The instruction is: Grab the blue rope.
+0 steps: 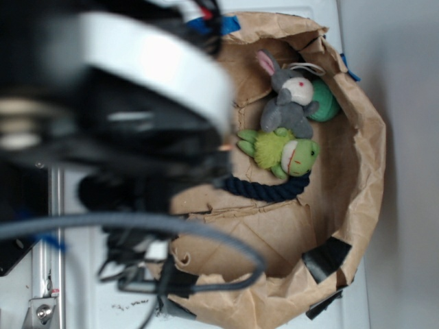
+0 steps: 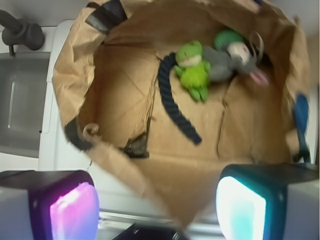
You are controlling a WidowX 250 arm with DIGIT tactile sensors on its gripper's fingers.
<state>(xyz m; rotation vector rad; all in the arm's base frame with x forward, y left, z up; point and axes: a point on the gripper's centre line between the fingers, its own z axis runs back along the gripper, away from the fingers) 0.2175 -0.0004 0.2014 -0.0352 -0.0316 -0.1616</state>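
Plainly a risk of snagging paper or plush instead of rope

Hovering high above the brown paper bin (image 2: 125, 165), gripper (image 2: 157, 210) spread wide, pink pad (image 2: 72, 212) and teal pad (image 2: 240, 207) well apart, nothing between them. Lying on the bin floor, blue rope (image 2: 172, 102): one end curled up against the green frog toy (image 2: 192, 70), other end free toward the middle of the floor. Just beyond the frog, touching it, grey rabbit toy (image 2: 232, 57), with a green ball (image 1: 326, 103) behind.

Likely trouble: coming down near the frog end and pinching plush along with rope, or plush alone. Safer at the free end, though loose paper flaps and creases there could catch a fingertip. Crumpled bin wall (image 1: 367, 157) standing tall; clipping its near rim on the way down could drag or tip the whole bin. Rope round and soft, so a shallow pinch might roll off it
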